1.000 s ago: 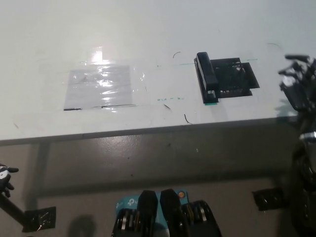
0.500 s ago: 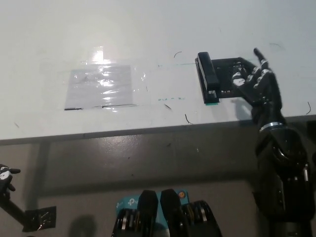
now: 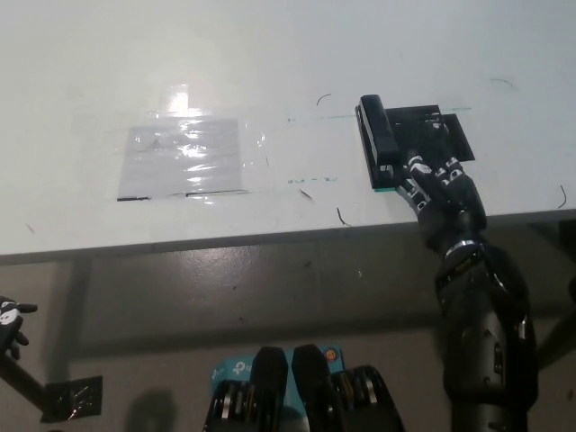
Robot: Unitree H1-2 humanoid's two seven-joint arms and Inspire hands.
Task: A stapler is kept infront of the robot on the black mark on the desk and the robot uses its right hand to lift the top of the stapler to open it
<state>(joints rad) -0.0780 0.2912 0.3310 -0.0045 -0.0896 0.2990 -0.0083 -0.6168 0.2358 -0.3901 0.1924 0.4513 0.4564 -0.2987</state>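
Head view: steep look down onto a white tabletop (image 3: pixel 270 54), its near edge running across the middle of the picture.
Stapler: the black stapler (image 3: pixel 378 140) lies on the right part of the tabletop, long axis running far to near, along the left edge of the black mark (image 3: pixel 445 135).
Black mark: a dark square patch, its near right part covered by the hand.
Right hand: the black right hand (image 3: pixel 439 184) is over the near edge of the tabletop, just right of the stapler's near end, its arm rising from the bottom right.
Right fingers: the fingers (image 3: pixel 416 171) reach toward the stapler's near end, loosely spread; whether they touch it is hard to make out, black on black.
Stapler top: looks flat and down; any gap is too small to tell.
Left hand: the black left hand (image 3: pixel 9 322) rests at the far lower left, below the tabletop, cut off by the picture edge; its fingers cannot be judged.
Clear tape patch: a shiny taped rectangle (image 3: pixel 180 157) on the left of the tabletop, well apart from the stapler.
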